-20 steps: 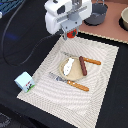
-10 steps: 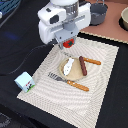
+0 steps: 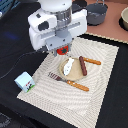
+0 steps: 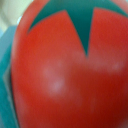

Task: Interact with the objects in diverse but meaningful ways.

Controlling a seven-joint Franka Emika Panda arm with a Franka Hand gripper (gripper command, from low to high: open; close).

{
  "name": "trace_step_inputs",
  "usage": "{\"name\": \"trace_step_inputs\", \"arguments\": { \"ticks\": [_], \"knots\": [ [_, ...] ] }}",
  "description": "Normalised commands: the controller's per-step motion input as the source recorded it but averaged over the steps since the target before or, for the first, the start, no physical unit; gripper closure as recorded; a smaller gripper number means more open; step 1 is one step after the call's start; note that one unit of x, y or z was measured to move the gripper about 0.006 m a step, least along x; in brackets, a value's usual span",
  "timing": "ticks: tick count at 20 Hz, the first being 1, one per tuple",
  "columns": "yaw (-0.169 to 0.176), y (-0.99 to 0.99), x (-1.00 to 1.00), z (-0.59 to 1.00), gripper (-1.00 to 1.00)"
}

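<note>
Across a dark tabletop (image 3: 15, 30) a pale ribbed placemat (image 3: 100, 85) is spread, with a dark grey pot (image 3: 96, 13) and the edge of a pale bowl (image 3: 123, 17) seen beyond it, behind the arm. Above the mat's near-pot corner the pincer (image 3: 61, 49) is held, largely hidden by the white wrist housing, so its opening cannot be measured; a round red tomato (image 3: 61, 50) is seen between its fingers, and the wrist view is filled by that tomato (image 4: 65, 70) with its green star-shaped top, pressed close to the camera. Just below the pincer a tan round plate (image 3: 72, 75) lies, bearing a little white bottle-like piece (image 3: 69, 64) and a dark brown sausage (image 3: 82, 65). Beside the plate an orange-handled knife (image 3: 92, 61) and an orange-handled fork (image 3: 70, 82) are laid. Well apart, off the mat's corner, a pale-blue-and-white milk carton (image 3: 24, 82) stands.
</note>
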Motion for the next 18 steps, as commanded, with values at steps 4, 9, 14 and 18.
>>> {"name": "trace_step_inputs", "arguments": {
  "ticks": [4,9,14,18],
  "knots": [
    [-0.036,-0.75,0.33,-0.02,1.00],
    [-0.002,-0.81,0.52,-0.02,1.00],
    [-0.037,-0.68,0.65,0.14,1.00],
    [-0.062,-0.49,0.76,0.45,1.00]
  ]
}}
